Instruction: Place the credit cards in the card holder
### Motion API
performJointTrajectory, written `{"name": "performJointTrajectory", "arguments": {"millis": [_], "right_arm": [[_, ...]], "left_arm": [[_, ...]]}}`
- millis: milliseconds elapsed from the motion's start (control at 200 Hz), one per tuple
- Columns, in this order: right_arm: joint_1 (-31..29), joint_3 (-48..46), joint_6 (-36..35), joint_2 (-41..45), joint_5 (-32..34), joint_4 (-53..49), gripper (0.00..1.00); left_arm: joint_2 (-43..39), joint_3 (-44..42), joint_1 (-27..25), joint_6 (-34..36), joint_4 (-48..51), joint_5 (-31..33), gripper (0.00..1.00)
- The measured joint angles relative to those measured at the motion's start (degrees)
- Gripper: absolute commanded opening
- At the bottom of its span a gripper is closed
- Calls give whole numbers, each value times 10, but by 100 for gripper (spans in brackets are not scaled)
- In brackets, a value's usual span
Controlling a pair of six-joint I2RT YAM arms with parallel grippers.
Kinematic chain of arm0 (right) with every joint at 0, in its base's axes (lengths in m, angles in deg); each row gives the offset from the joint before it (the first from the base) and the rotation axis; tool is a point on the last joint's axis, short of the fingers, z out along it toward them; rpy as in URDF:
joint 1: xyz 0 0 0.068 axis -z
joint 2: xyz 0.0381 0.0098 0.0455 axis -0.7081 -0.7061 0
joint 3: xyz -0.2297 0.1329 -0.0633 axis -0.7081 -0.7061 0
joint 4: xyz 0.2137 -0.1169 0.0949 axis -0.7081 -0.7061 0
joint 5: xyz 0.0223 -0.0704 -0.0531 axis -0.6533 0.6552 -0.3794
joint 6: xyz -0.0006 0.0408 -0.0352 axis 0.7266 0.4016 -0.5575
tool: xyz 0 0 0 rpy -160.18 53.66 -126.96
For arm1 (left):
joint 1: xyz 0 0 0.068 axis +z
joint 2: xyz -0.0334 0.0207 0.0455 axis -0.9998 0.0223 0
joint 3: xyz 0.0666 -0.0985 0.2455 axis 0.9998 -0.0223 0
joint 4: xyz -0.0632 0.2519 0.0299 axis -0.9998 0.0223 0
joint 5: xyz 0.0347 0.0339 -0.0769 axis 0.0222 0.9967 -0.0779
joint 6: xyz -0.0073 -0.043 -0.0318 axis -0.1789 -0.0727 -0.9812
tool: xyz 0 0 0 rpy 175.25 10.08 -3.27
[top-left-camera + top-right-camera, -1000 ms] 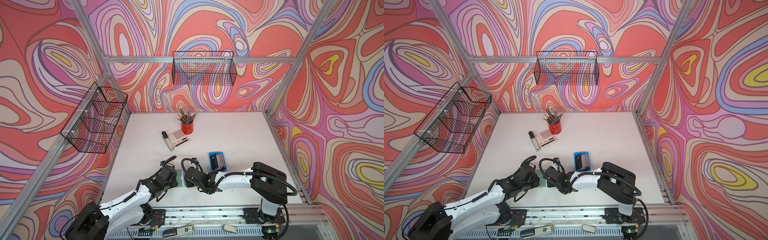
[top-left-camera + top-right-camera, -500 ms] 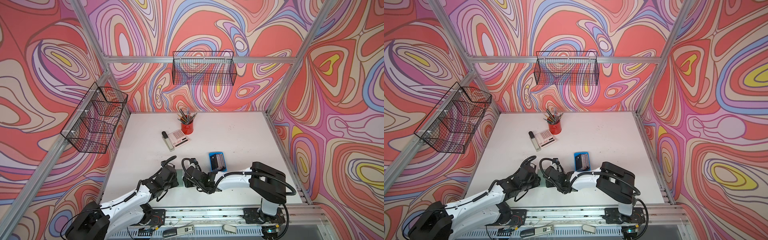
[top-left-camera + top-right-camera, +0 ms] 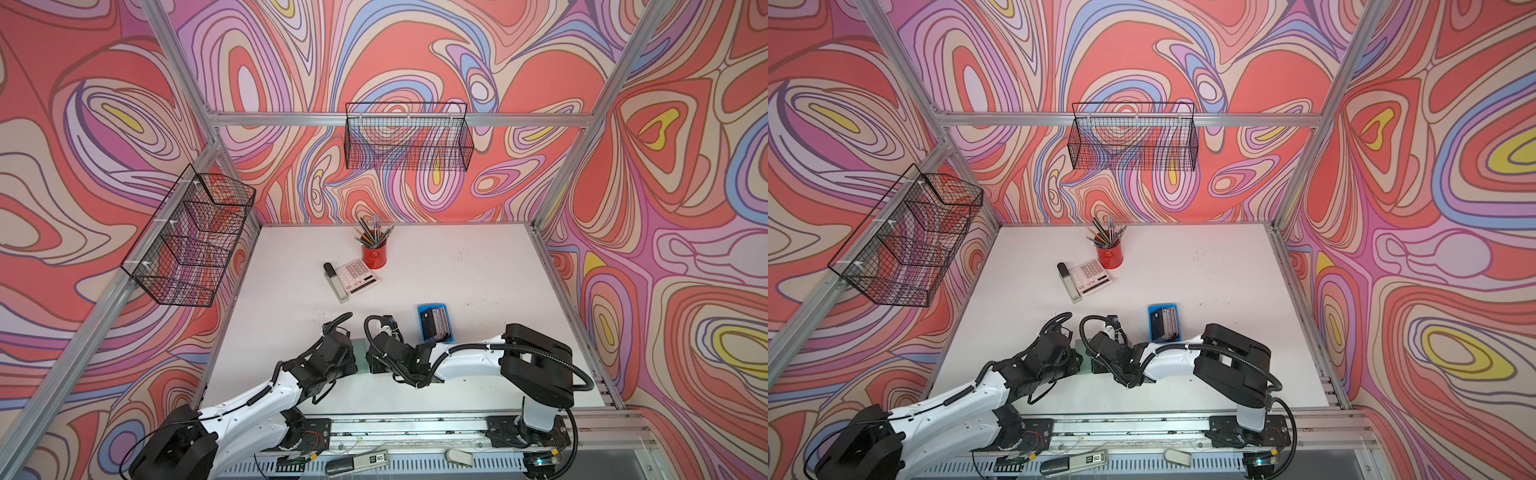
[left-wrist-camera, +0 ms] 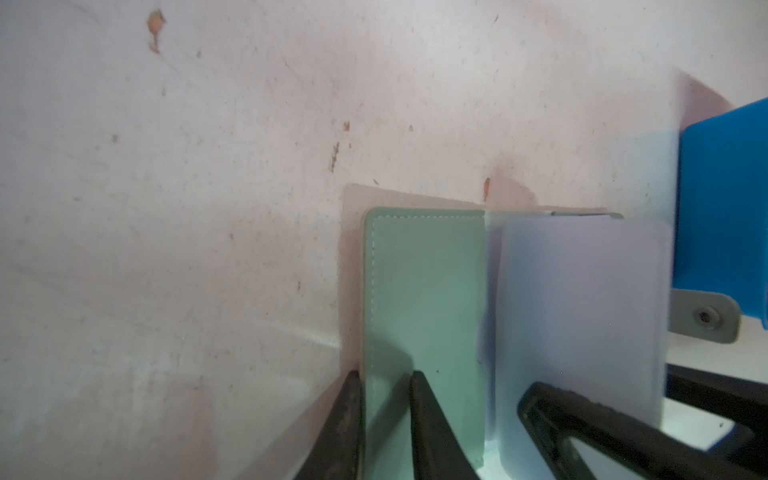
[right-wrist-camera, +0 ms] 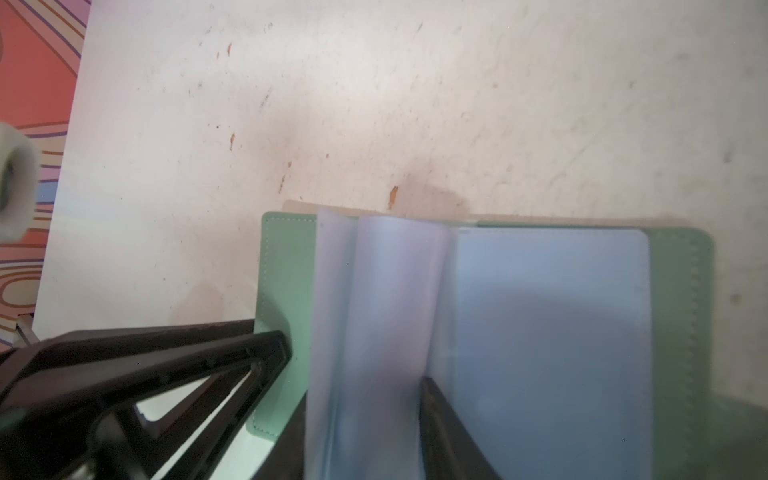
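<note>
- Swirling red, pink and lilac walls close in a white bench (image 3: 457, 270). A wire basket (image 3: 195, 245) hangs on the left wall. A calculator (image 3: 357, 276) and a red pencil cup (image 3: 374, 255) sit toward the back edge.
- Nearest the left, the left gripper (image 4: 384, 415) has its 2 fingers pressed onto the stitched outer edge of the card holder (image 4: 428, 291), pinching the cover flap on that side.
- That card holder lies open like a book near the front edge of the bench, about midway along it, between the 2 grippers. Its sage-green skin looks soft and light. I'd expect it to slide or fold shut if let go, so the cover edge seems the sensible hold.
- From its spine a few clear sleeves (image 5: 386, 291) stand up, floppy and slick-looking. Another lies flat on the far cover.
- Next, the right gripper (image 5: 365, 407) has 1 finger on either side of the standing leaves. I cannot tell whether it nips them or only props them.
- Just right of the holder, a little farther from the front edge, a blue tray (image 3: 432, 307) holds the credit cards (image 3: 436, 324) in a leaning row. They look thin, stiff and smooth, so I'd take 1 by an exposed edge. The sleeves I can see look empty.
</note>
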Motion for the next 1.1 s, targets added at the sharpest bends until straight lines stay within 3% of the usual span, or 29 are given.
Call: {"name": "performJointTrajectory", "arguments": {"millis": [275,481,681,1102], "right_arm": [[0,-7,1,18,23,-20,40],[0,-7,-1,32,31,-28,48],[0,-7,-9,57,36,-31,63],[0,-7,-19,78,81,-77,58]], "left_arm": [[-4,-2,0,0,1,-5,24],[-1,-1,0,0,-1,-5,24],[6,2,0,0,-4,-7,24],[15,14,0,3,0,-19,20]]}}
